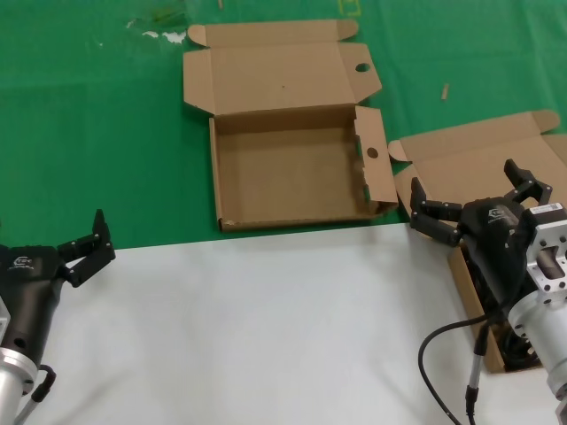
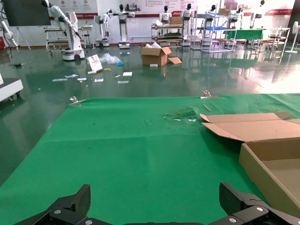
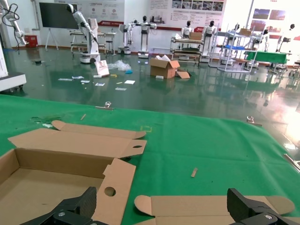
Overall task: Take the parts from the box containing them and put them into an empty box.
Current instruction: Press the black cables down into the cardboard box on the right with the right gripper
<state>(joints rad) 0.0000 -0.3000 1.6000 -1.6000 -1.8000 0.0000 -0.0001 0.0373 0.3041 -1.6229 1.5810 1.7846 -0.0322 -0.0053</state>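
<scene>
The empty box lies open mid-table, with round holes in its lid tab and side flap; it also shows in the right wrist view and the left wrist view. The box containing the parts sits at the right, its plain lid flap laid back. Black parts show inside it, mostly hidden under my right arm. My right gripper hovers open over that box, holding nothing. At the near left, my left gripper is parked open and empty over the mat's edge.
A green mat covers the far half of the table and a white surface the near half. My right arm's black cable loops over the white part. A small wood chip and white scraps lie on the mat.
</scene>
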